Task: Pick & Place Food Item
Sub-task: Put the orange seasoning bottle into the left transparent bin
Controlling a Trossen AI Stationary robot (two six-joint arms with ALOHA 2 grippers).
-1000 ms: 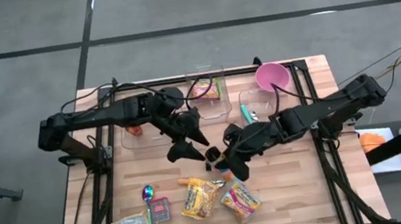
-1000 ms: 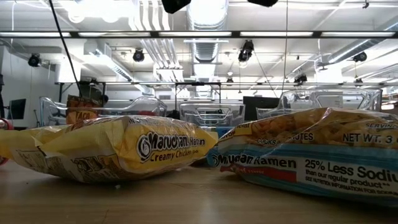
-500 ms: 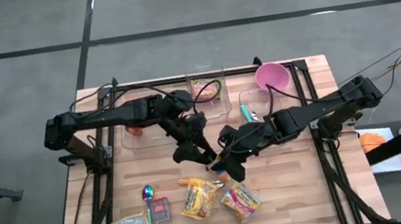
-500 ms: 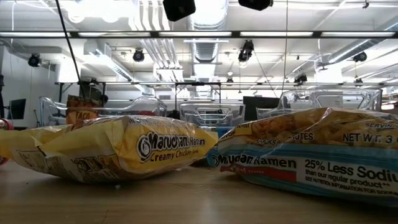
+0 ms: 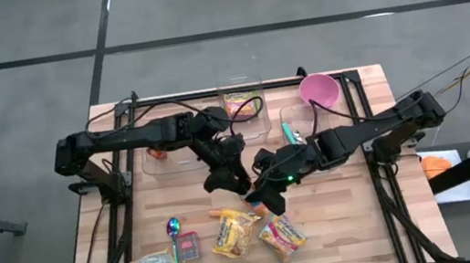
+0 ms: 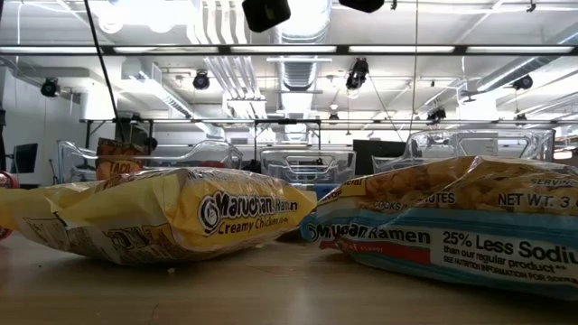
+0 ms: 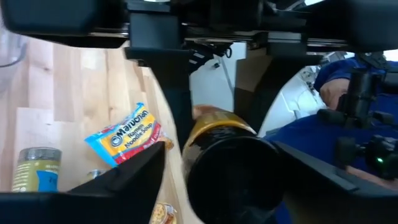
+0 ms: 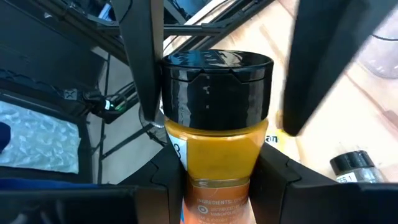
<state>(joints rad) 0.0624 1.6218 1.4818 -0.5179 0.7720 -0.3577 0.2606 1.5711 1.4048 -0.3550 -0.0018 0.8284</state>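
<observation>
Mid-table handover: the right gripper (image 8: 211, 186) clamps a black-capped bottle of orange sauce (image 8: 214, 118) above the wooden table (image 5: 357, 216) as the left gripper (image 7: 217, 174), fingers wide, straddles its cap; it should close squarely before any release.
</observation>
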